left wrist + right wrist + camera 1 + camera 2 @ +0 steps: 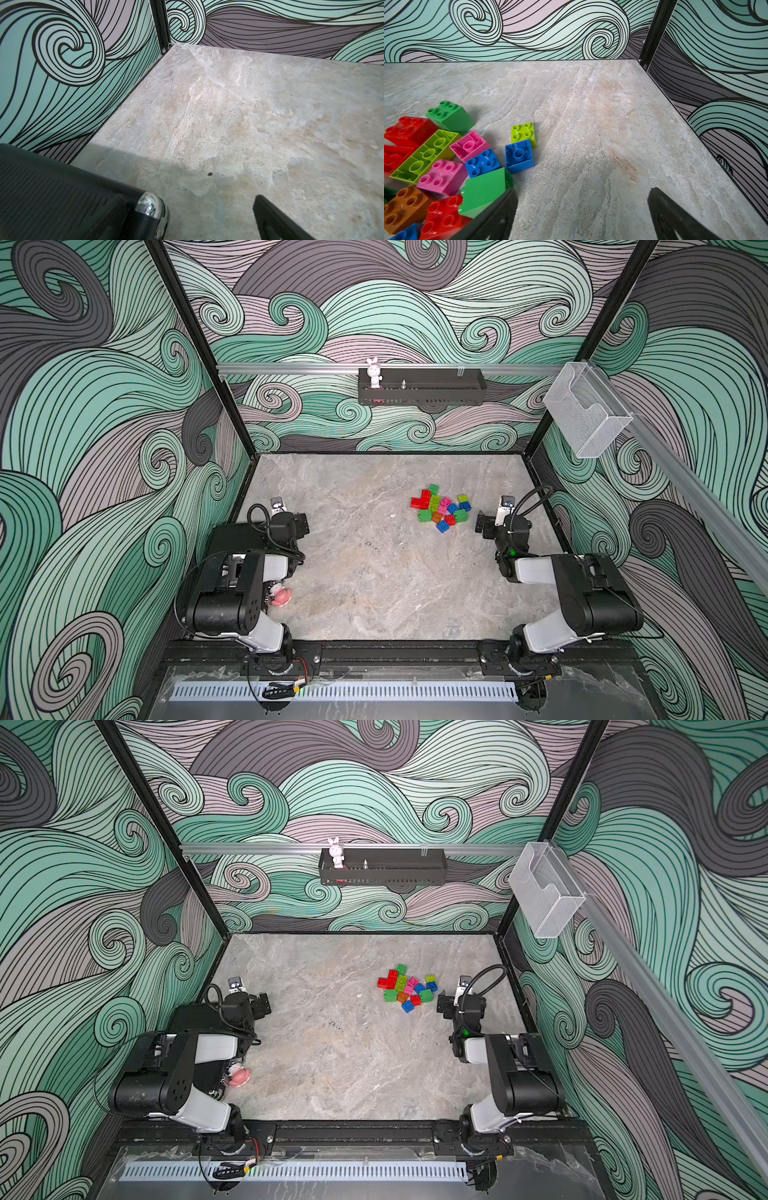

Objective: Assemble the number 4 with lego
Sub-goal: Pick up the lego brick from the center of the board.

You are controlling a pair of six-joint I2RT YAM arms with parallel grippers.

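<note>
**Worktop (374, 580) from above.** Two arms rise from its front edge, one near each front corner.

- **Left edge:** one black slotted box (232, 533) lies under the left arm. One small pink-and-white toy (281, 596) sits just beside it, toward the front.
- **Left gripper (302, 524):** it hangs just beside the box, near the left edge. Its jaws stand apart, and the left wrist view shows one finger (274, 220) over bare stone.
- **Back wall:** one black shelf (440, 397) carries one white rabbit (373, 372) at its left end.
- **Lego bricks (441, 508):** they lie in one loose heap right of centre, nearer the right edge than the left and nearer the back than the front.
- **Count by colour:** three red, three green, three blue, two lime, two pink and one orange. That makes fourteen, though the heap may hide more.
- **Upside down in the right wrist view:** three bricks, namely the long lime brick (425, 154), one pink brick (469, 145) and one blue brick (519, 155).
- **Right gripper (581, 195):** it sits just beside the heap's right side, with its jaws apart and only bare stone between them. Its inner finger (500, 209) is next to a green brick (483, 191), and contact cannot be told.
- **Right wall:** one clear plastic box (586, 418) hangs above the worktop.
</note>
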